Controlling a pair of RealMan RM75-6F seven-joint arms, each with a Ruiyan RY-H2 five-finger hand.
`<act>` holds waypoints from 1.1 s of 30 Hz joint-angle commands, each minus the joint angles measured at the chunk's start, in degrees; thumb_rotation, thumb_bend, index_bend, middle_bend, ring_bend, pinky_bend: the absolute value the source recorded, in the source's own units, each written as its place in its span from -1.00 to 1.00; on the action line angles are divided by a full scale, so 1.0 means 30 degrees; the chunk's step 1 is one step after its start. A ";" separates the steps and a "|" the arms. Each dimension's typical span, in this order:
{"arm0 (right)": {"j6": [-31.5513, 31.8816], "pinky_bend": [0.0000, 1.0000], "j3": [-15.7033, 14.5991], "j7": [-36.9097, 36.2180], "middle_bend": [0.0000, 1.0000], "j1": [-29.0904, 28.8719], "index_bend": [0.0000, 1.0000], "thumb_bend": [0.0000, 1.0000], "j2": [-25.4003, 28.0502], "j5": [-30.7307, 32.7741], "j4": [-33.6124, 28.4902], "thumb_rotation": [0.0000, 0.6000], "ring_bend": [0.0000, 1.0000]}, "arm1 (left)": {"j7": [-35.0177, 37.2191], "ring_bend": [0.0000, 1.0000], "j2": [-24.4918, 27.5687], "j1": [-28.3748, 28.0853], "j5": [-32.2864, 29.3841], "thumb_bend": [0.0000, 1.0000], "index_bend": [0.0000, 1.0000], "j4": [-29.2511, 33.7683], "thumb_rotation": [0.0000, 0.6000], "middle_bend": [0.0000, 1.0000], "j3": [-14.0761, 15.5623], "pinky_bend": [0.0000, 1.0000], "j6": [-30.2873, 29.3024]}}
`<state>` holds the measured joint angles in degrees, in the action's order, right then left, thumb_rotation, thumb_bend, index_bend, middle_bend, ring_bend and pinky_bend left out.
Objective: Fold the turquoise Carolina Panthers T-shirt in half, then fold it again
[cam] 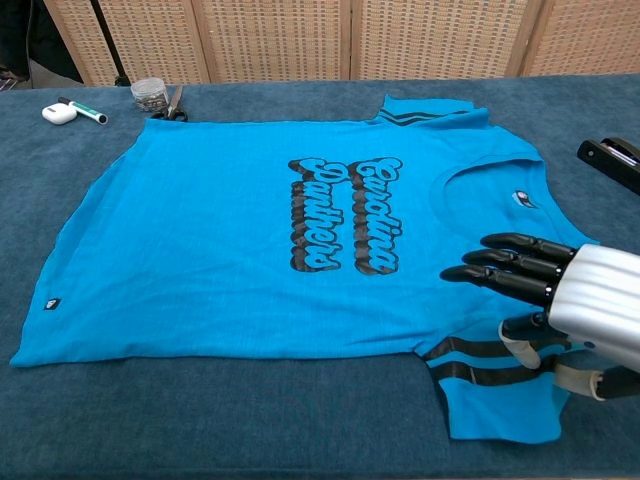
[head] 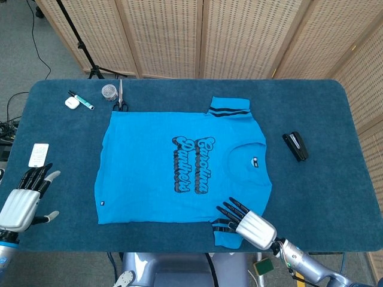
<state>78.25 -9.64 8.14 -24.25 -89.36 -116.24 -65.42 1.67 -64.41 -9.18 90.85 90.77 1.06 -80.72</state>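
The turquoise Carolina Panthers T-shirt [head: 179, 164] [cam: 270, 230] lies flat and unfolded on the blue table, collar toward the right, hem toward the left. My right hand [head: 248, 222] [cam: 560, 300] hovers over the near striped sleeve [head: 226, 230] [cam: 495, 385], fingers spread and pointing left, holding nothing. At the table's left front corner my left hand [head: 25, 200] is open, well clear of the shirt's hem. The chest view does not show it.
A black stapler [head: 295, 146] [cam: 610, 158] lies right of the shirt. Scissors [head: 120, 95], a small jar [head: 109, 91] [cam: 149, 93], a pen [head: 81, 100] and a white case [head: 72, 103] sit at the back left. A white card [head: 39, 153] lies by the left edge.
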 commanded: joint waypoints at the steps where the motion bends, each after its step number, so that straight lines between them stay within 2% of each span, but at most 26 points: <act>1: 0.0101 -1.00 -0.0095 -0.0330 -0.87 -0.0079 0.20 -0.01 -0.0182 0.0094 0.0264 1.00 -1.00 | 0.0117 -1.00 -0.0180 0.0002 0.0352 -1.00 -1.00 -0.0184 1.00 -1.00 0.0096 -1.00 -0.0197; 12: 0.0430 -1.00 -0.0164 -0.1249 -0.86 -0.0250 0.27 0.08 -0.0518 0.0450 0.0571 1.00 -1.00 | 0.0422 -1.00 -0.0785 -0.0168 0.0985 -1.00 -1.00 -0.1294 1.00 -1.00 0.0465 -1.00 -0.0006; 16: 0.0663 -1.00 -0.0206 -0.1677 -0.86 -0.0299 0.28 0.09 -0.0499 0.0519 0.0548 1.00 -1.00 | 0.2206 -1.00 -0.1330 -0.0406 0.1750 -1.00 -0.99 -0.2505 1.00 -1.00 0.0830 -1.00 0.0035; 23: 0.0853 -1.00 -0.0324 -0.2306 -0.86 -0.0314 0.28 0.09 -0.0403 0.0664 0.0380 1.00 -1.00 | 0.4424 -1.00 -0.2397 -0.0743 0.3080 -0.98 -0.52 -0.4632 1.00 -1.00 0.1544 -1.00 -0.0053; 27: 0.0850 -1.00 -0.0342 -0.2576 -0.86 -0.0310 0.28 0.09 -0.0341 0.0842 0.0350 1.00 -1.00 | 0.4935 -1.00 -0.3230 -0.0923 0.3643 -0.89 -0.44 -0.5825 1.00 -1.00 0.1936 -1.00 0.0076; 33: 0.0801 -1.00 -0.0385 -0.3128 -0.86 -0.0328 0.28 0.14 -0.0246 0.1142 0.0446 1.00 -1.00 | 0.6330 -1.00 -0.5456 -0.1324 0.4438 -0.74 -0.34 -0.8761 1.00 -1.00 0.2508 -1.00 0.0267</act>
<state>80.67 -10.79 -1.21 -25.22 -90.11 -112.86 -64.12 18.68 -78.35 -12.60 103.30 67.40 7.78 -80.10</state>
